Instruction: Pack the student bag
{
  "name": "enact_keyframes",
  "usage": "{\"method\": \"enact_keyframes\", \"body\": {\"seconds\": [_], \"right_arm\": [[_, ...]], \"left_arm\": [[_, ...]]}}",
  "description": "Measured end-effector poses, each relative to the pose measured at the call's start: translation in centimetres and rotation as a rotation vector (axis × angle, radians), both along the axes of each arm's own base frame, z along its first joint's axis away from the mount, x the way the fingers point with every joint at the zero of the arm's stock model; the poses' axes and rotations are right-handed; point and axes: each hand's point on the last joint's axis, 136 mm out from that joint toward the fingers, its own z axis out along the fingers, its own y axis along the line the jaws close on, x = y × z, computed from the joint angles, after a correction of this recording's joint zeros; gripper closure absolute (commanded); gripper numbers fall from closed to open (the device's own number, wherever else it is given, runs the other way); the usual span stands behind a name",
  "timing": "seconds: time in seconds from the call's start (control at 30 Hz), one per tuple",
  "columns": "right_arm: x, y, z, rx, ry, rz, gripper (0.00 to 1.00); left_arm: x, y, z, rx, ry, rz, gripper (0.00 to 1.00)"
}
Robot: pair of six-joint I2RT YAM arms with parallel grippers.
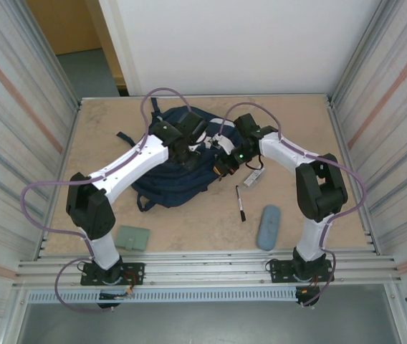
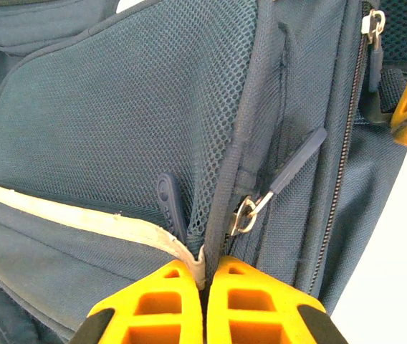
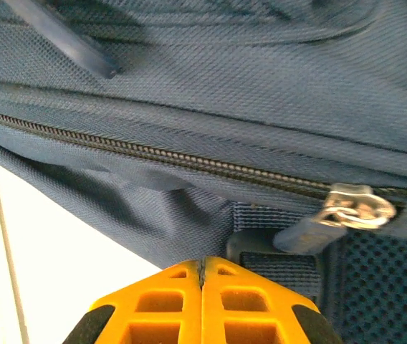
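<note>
The student bag [image 1: 175, 179], a navy backpack, lies in the middle of the table. My left gripper [image 1: 186, 147] is over its upper part. In the left wrist view the left gripper [image 2: 205, 276] is shut, pinching the student bag [image 2: 117, 115] at a seam where the light stripe [image 2: 82, 218] ends, just below a metal zipper pull [image 2: 245, 215]. My right gripper [image 1: 222, 166] is at the bag's right edge. Seen from the right wrist, the right gripper [image 3: 202, 269] is shut on the lower fabric edge of the student bag [image 3: 211, 86], beside a webbing strap and under a closed zipper [image 3: 352, 206].
A black pen [image 1: 241, 203] and a grey-blue pencil case [image 1: 269, 227] lie on the table to the right of the bag. A small pale item [image 1: 254, 176] lies by the right arm. A green wallet [image 1: 132, 237] sits at the near left. Striped curtains flank the table.
</note>
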Motion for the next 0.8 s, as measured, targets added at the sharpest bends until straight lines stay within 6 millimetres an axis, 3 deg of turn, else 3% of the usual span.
{"method": "enact_keyframes", "body": {"seconds": [0.23, 0.33, 0.37, 0.4, 0.43, 0.47, 0.6, 0.8], "right_arm": [[-1.8, -0.2, 0.3, 0.006, -0.005, 0.013, 1.0], [-1.7, -1.1, 1.0, 0.052, -0.013, -0.024, 1.0], [-1.4, -1.5, 1.3, 0.068, -0.011, -0.044, 0.88], [-0.9, -2.1, 1.6, 0.085, -0.007, -0.076, 0.64], [-0.1, -2.7, 1.9, 0.102, -0.005, -0.116, 0.5], [0.5, -3.1, 2.1, 0.117, -0.004, -0.147, 0.44], [2.3, -4.4, 2.8, 0.17, 0.006, -0.236, 0.39], [2.8, -3.8, 3.2, 0.212, 0.019, -0.249, 0.38]], "left_arm": [[0.3, -0.4, 0.1, -0.034, 0.007, 0.013, 1.0], [0.2, -0.6, 0.1, -0.05, 0.018, 0.011, 1.0], [0.2, -0.6, 0.1, -0.055, 0.021, 0.01, 1.0], [0.3, -0.6, 0.0, -0.062, 0.025, 0.011, 1.0], [0.2, -0.7, 0.0, -0.069, 0.031, 0.008, 1.0], [0.2, -0.8, -0.1, -0.073, 0.035, 0.007, 1.0], [0.0, -1.0, -0.3, -0.091, 0.048, 0.0, 1.0], [-0.1, -1.7, -0.2, -0.125, 0.056, -0.012, 1.0]]}}
